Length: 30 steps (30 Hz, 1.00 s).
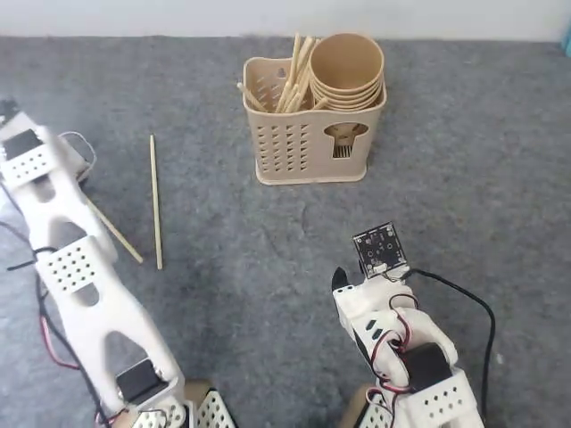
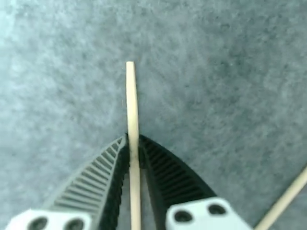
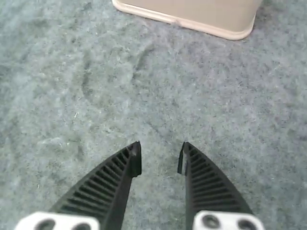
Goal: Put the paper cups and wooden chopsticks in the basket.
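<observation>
The beige perforated basket (image 1: pixel 308 147) stands at the back of the grey carpet. A stack of paper cups (image 1: pixel 348 67) and several wooden chopsticks (image 1: pixel 294 76) are inside it. My left gripper (image 2: pixel 133 139) is shut on one chopstick (image 2: pixel 131 100), whose tip sticks out past the fingertips. In the high view this chopstick (image 1: pixel 120 239) pokes out from under the left arm. A second chopstick (image 1: pixel 156 201) lies loose on the carpet beside it. My right gripper (image 3: pixel 159 158) is open with nothing between its fingers, over bare carpet in front of the basket (image 3: pixel 192 14).
The grey carpet (image 1: pixel 232 267) covers the whole table, with free room between the arms and the basket. Cables trail beside both arm bases. The loose chopstick (image 2: pixel 288 201) lies close to my left gripper.
</observation>
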Motion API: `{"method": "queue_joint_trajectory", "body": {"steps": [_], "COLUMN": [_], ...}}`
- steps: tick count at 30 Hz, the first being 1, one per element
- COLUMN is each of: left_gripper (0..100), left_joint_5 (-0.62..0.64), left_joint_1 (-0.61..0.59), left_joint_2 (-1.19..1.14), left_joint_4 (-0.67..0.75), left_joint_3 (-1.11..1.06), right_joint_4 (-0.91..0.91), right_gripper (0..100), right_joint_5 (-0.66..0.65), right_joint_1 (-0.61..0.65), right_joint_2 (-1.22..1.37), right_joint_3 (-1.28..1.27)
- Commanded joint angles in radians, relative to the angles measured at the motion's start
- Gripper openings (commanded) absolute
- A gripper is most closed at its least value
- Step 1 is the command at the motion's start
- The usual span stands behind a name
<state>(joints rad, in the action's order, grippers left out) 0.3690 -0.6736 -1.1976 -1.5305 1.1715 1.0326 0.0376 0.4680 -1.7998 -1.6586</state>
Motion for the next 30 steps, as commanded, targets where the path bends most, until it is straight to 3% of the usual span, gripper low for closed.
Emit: {"method": "queue_joint_trajectory", "body": {"steps": [1, 4, 16, 24, 30], "left_gripper": [1, 1, 1, 1, 1], "left_joint_5": [-0.011, -0.011, -0.009, -0.012, -0.017], "left_joint_1": [-0.011, -0.008, 0.035, 0.190, 0.390], "left_joint_2": [-0.003, -0.005, 0.183, 0.539, 0.783], "left_joint_4": [-0.155, -0.227, -0.224, -0.224, -0.216], "left_joint_3": [0.189, 0.315, 0.513, 0.506, 0.506], "right_joint_4": [-0.010, -0.010, -0.010, -0.024, -0.024], "right_gripper": [14.0, 14.0, 14.0, 14.0, 14.0], "right_joint_5": [0.014, 0.014, 0.014, 0.014, 0.014], "right_joint_1": [0.002, 0.002, 0.002, -0.001, -0.025], "right_joint_2": [-0.015, -0.015, -0.015, -0.015, -0.015], "right_joint_3": [0.044, 0.044, 0.046, 0.044, 0.044]}}
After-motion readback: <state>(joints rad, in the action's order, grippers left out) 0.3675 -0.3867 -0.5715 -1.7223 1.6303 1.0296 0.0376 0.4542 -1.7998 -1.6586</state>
